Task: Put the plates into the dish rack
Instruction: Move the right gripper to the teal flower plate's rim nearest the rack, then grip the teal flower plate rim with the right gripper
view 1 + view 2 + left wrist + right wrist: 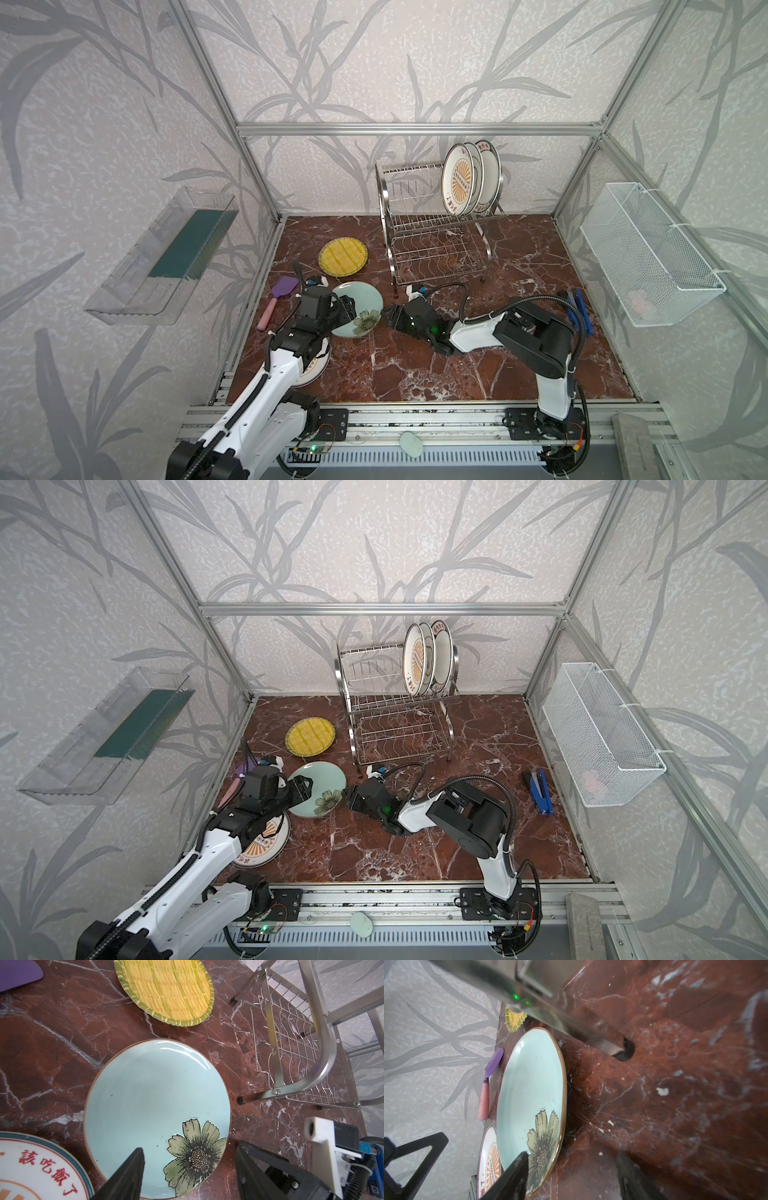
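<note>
The pale teal flowered plate [365, 299] lies flat on the bench, between the yellow ribbed plate [343, 257] and the sunburst plate. Three plates [457, 178] stand in the right end of the rack's upper shelf.

Your right gripper [390, 318] sits low at the rim by the flower. Its jaws are released, one finger [517, 1167] over the glaze and the other over bare bench. Your left gripper [347, 309] hangs over the plate's opposite side, jaws also released and holding nothing.

The main risk, as I judge it, is a shove instead of a grip. If the outer finger meets the rim rather than slipping under it, the plate will skate across the smooth marble. It would then run toward the sunburst plate [266, 841] near it, under your left arm.

A pinch on one edge of glossy glaze may also let the plate pivot and droop once lifted, or drop.

The two grippers are near each other over one plate, so closing both in at once could knock them together.

The rack's foot [623, 1051] stands just beside your right wrist. A hasty lift could clip it and jolt the plates standing above.
</note>
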`<control>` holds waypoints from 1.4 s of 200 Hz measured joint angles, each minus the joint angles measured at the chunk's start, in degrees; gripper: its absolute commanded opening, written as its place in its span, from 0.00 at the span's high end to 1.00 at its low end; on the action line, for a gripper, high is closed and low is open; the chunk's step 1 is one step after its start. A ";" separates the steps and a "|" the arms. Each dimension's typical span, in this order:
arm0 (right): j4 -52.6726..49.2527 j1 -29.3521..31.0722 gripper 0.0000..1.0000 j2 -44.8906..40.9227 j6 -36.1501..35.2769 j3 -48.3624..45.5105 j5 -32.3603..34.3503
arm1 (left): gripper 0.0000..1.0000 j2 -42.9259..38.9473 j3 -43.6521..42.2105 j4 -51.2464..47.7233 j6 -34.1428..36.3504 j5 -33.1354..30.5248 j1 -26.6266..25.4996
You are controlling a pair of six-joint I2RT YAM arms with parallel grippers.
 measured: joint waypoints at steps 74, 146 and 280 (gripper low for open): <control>0.70 0.00 0.50 4.96 2.78 5.40 -2.84 | 0.33 -1.07 0.00 0.02 0.00 0.72 0.00; 1.09 0.00 0.63 6.43 4.24 6.34 -3.26 | 0.33 -1.11 0.00 0.00 0.00 0.87 0.04; 0.94 -0.07 0.77 9.09 4.96 9.42 -3.87 | 0.33 -1.40 0.00 -0.33 0.00 0.87 0.04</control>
